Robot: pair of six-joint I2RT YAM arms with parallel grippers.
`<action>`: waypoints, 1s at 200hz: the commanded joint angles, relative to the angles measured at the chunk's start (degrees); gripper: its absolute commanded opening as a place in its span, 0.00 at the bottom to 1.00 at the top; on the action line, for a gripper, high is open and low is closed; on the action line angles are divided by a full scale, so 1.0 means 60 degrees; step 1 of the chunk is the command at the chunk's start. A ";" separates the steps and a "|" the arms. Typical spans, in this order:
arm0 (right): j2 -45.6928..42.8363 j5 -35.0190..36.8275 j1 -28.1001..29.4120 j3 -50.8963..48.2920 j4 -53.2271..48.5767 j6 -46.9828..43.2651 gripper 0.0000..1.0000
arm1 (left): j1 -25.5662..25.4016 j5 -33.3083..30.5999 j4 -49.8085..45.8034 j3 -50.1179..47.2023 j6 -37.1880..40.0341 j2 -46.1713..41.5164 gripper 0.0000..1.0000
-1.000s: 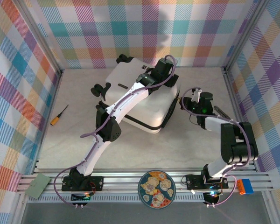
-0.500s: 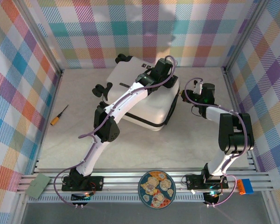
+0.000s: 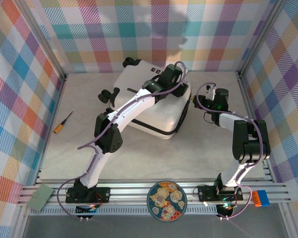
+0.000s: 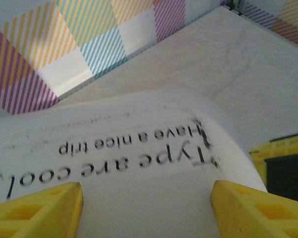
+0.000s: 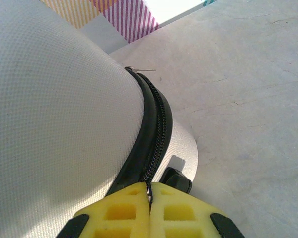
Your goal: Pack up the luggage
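The luggage (image 3: 161, 116), a white hard-shell suitcase, lies closed at the back middle of the table. My left gripper (image 3: 170, 75) hovers low over its far right top. In the left wrist view its yellow fingers (image 4: 49, 203) stand wide apart over the printed lid (image 4: 139, 168), so the left gripper (image 4: 146, 198) is open and grips nothing. My right gripper (image 3: 201, 101) is at the suitcase's right side. There the right gripper (image 5: 150, 191) is shut on the zipper pull, with the black zipper band (image 5: 156, 134) running away along the white shell (image 5: 59, 109).
An orange-handled screwdriver (image 3: 62, 123) lies on the left of the table. A patterned plate (image 3: 166, 201), a green pad (image 3: 41, 197) and a blue-orange block (image 3: 260, 198) sit on the near rail. A black wheel (image 5: 176, 179) pokes out under the suitcase. Plaid walls close in three sides.
My right gripper moved toward the back along the suitcase's right side, still shut on the zipper. The left arm's elbow swung left, and its jaws narrowed slightly.
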 commanded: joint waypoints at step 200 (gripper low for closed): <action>-0.6900 0.2291 0.3642 -0.5214 -0.0312 -0.0093 0.00 | -0.0327 -0.0753 -0.1618 -1.1153 -0.2120 -0.8468 0.63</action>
